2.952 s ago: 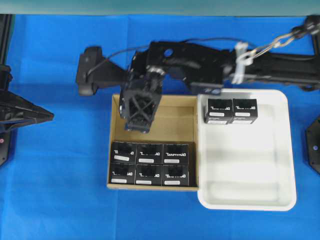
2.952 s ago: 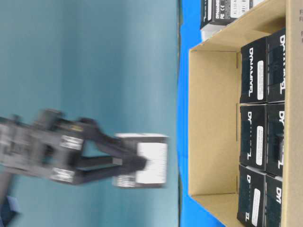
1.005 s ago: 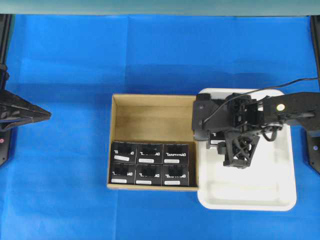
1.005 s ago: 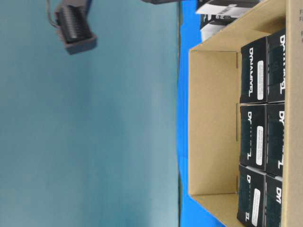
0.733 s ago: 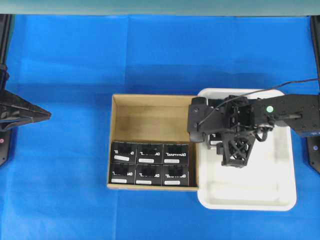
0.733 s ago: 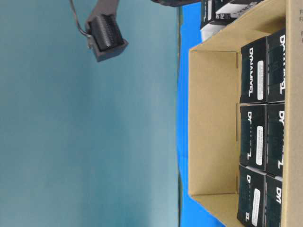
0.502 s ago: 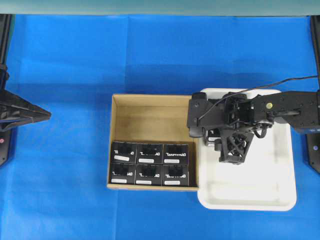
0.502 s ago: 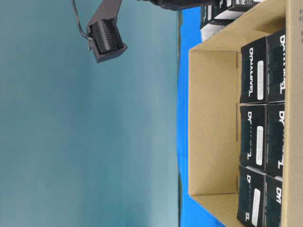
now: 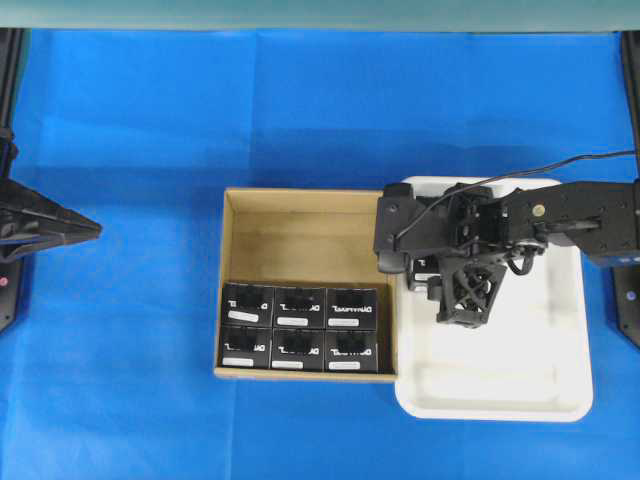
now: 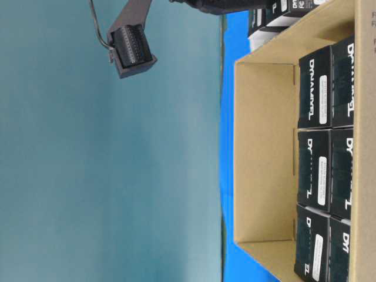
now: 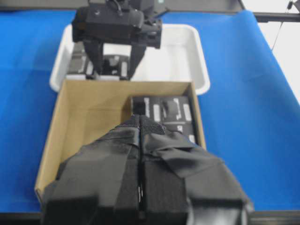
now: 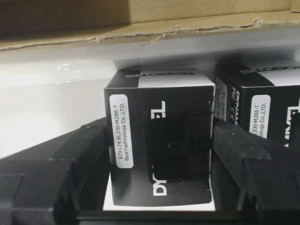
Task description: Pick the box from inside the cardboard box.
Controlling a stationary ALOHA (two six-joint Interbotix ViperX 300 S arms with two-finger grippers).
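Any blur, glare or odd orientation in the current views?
Left wrist: the left gripper fills the foreground out of focus; the cardboard box behind is sharp. Right wrist: white tray floor blown out by glare, label text on the box readable. Table-level: image is turned sideways, sharp. Overhead: evenly lit, lettering too small to read.

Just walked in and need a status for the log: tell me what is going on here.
The right pincer is down over the white tray, its fingers on either side of a small black box that it appears to be holding there. Another black box sits beside it in the tray. Six more boxes fill the near two rows of the cardboard box; its far row is bare. The left pincer is shut and parked off to the side.
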